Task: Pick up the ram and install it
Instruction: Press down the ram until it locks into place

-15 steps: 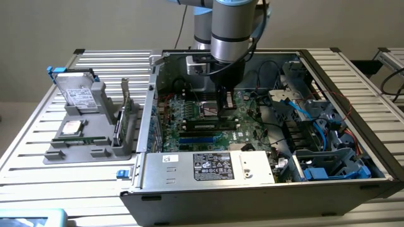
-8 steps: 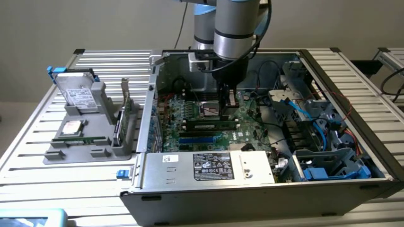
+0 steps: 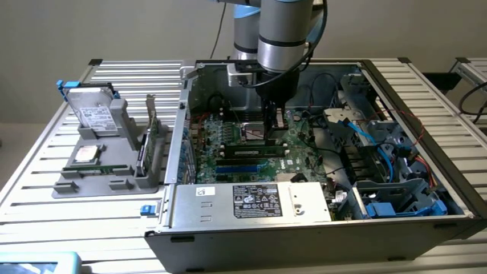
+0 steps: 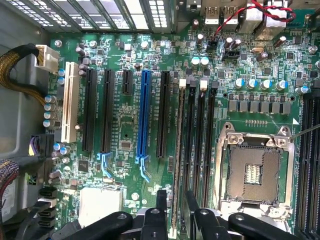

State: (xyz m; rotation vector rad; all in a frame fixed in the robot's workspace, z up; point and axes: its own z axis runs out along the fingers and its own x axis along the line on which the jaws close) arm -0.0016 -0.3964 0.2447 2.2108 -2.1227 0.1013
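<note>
A ram (image 3: pixel 255 152), a long narrow stick with dark chips and a pale label, stands on edge in a slot of the green motherboard (image 3: pixel 228 140) inside the open computer case. In the wrist view it shows edge-on as a thin strip (image 4: pixel 179 150) among the black memory slots. My gripper (image 3: pixel 272 127) hangs just above the board near the ram's end. Its two black fingers (image 4: pixel 161 200) stand apart on either side of the ram's line, with a gap to it on both sides; the gripper (image 4: pixel 176 197) is open and holds nothing.
At the exterior view's left, a grey holder (image 3: pixel 114 185) carries a silver hard drive (image 3: pixel 95 111), an upright expansion card (image 3: pixel 152 128), a processor chip (image 3: pixel 88 153) and another green stick (image 3: pixel 95 169). Cables (image 3: pixel 357 131), drive cages and the power supply (image 3: pixel 251 200) crowd the case.
</note>
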